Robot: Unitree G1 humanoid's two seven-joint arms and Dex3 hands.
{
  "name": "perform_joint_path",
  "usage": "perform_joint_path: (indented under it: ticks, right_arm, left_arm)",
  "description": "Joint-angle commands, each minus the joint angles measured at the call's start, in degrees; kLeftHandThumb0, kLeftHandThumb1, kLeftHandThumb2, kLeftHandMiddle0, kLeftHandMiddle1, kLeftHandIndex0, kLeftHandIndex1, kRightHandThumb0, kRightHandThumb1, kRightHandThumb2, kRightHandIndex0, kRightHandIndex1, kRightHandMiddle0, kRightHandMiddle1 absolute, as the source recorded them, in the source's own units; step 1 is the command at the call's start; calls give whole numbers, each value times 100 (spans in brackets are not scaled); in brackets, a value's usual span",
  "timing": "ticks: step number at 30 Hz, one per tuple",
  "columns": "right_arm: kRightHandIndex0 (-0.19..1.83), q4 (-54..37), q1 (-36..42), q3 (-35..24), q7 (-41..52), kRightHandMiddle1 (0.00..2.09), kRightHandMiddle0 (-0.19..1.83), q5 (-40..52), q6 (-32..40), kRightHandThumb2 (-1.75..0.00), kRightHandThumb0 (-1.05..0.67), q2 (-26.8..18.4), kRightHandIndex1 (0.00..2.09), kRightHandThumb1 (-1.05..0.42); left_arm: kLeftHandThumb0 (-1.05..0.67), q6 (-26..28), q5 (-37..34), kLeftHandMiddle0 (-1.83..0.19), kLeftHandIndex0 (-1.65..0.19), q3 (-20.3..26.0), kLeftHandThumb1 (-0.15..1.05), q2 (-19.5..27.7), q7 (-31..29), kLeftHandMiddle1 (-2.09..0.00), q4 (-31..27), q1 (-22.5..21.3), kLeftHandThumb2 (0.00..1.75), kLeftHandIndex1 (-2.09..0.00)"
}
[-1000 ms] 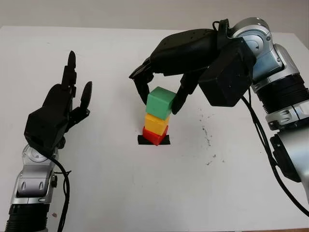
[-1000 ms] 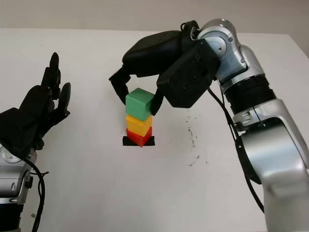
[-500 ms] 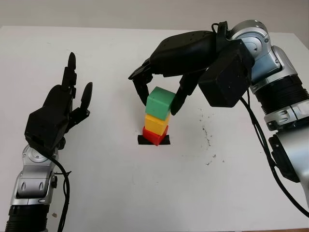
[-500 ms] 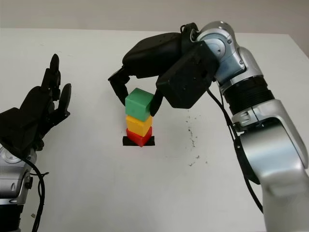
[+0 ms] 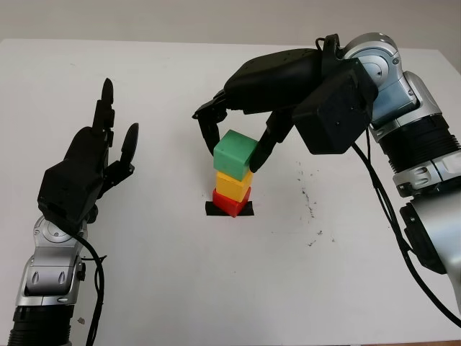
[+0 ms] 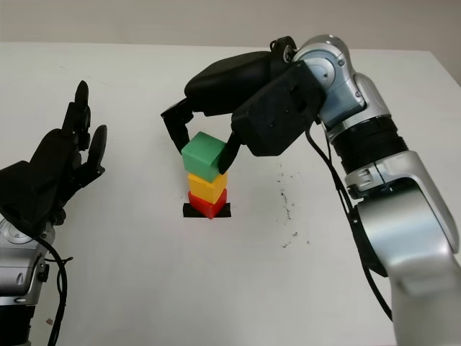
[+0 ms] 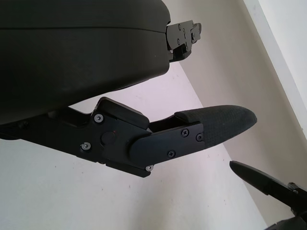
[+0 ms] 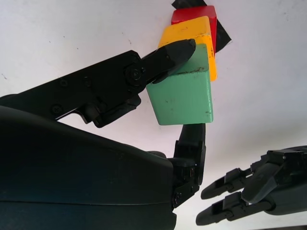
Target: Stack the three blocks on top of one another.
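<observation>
Head cam, L eye: red block (image 5: 229, 201) sits on a black tape mark (image 5: 246, 210) mid white worktop (image 5: 216, 288), yellow block (image 5: 234, 182) on top of it, green block (image 5: 234, 151) on top of that, skewed a bit off the yellow one's edges. R hand (image 5: 234, 140) comes in from upper right over the stack, fingers (image 5: 209, 128) curled down either side of green block, letting go of it. L hand (image 5: 90, 162) is up above the worktop well left of the stack, open, holding nothing. Small dark specks (image 5: 310, 198) on worktop right of the stack.

R eye: same layout. Green block (image 6: 201, 156) clearly between R hand's digits; its base looks at or just on the yellow block (image 6: 207, 186), can't tell if weight is fully resting. L hand (image 6: 54, 166) at far left.

L wrist cam: L hand's black shell and one finger (image 7: 211, 129) across frame, nothing in grip, bare worktop (image 7: 48, 191) below.

R wrist cam: fingers (image 8: 175, 52) on one face of green block (image 8: 184, 96), another finger on the opposite side, and grip is opening. Yellow block (image 8: 189, 33) and red block (image 8: 194, 13) lined up beyond it, tape mark (image 8: 221, 33) at the red one's base. L hand (image 8: 249, 191) seen in the far corner.
</observation>
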Motion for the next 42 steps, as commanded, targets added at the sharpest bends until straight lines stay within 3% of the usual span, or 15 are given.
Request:
perform_joint_path:
  ticks: [1, 3, 10, 13, 17, 22, 24, 28, 33, 42]
  right_arm:
    - [11, -160, 33, -9, 113, 89, 1, 13, 88, -5, -64, -105, 1, -87]
    - [3, -190, 17, 6, 222, 65, 3, 13, 104, -5, -67, -125, 2, -86]
    - [-12, -361, 19, -15, 644, 37, -1, 92, 256, -5, -75, -205, 3, -82]
    - [-18, -445, 17, -47, 738, 23, -16, 122, 303, -6, -79, -255, 0, -83]
    - [-19, -542, -75, -158, 921, 3, -19, 313, 526, -6, -88, -364, 0, -85]
    - [-19, -954, 274, -983, 340, 0, -19, 1018, 1641, -9, -103, -399, 0, -102]
    - [-19, -1099, 601, -1354, -158, 0, -19, 1191, 1925, -35, -104, -416, 0, -104]
    - [-19, -887, 1373, -2080, -952, 0, -19, 1789, 2007, -64, -95, -245, 0, -105]
    - [-19, -721, 2121, -2436, -1723, 0, -19, 2019, 2182, -67, -93, -16, 0, -105]
    - [-19, -954, 2960, -2554, -2852, 0, -19, 1950, 2743, -72, -88, 392, 0, -105]
  left_arm:
    - [-86, 6, -6, 19, 19, -15, 105, -2, -5, 0, -107, 38, 70, 0]
    - [-87, 15, -2, 19, 19, -17, 105, -1, -3, 0, -115, 39, 70, 0]
    - [-89, 5, -50, 19, 19, 0, 105, -15, -13, 0, -80, 27, 68, 0]
    - [-88, -30, -86, 19, 19, 6, 105, -1, -35, 0, -60, 24, 68, 0]
    - [-87, -61, -86, 19, 19, 13, 105, -9, -14, 0, -46, 24, 68, 0]
    - [-85, -185, -153, 19, 19, 63, 105, -53, 27, 0, -1, 28, 69, 0]
    - [-85, -273, -195, 19, 19, 80, 105, -52, 28, 0, 47, 23, 68, 0]
    - [-87, -405, -157, 19, 19, 96, 105, -3, 51, 0, 126, 4, 70, 0]
    - [-89, -490, -201, 19, 19, 118, 105, -27, 74, 0, 286, -91, 69, 0]
    - [-89, -583, -382, 19, 19, 112, 105, -119, 74, 0, 578, -279, 65, 0]
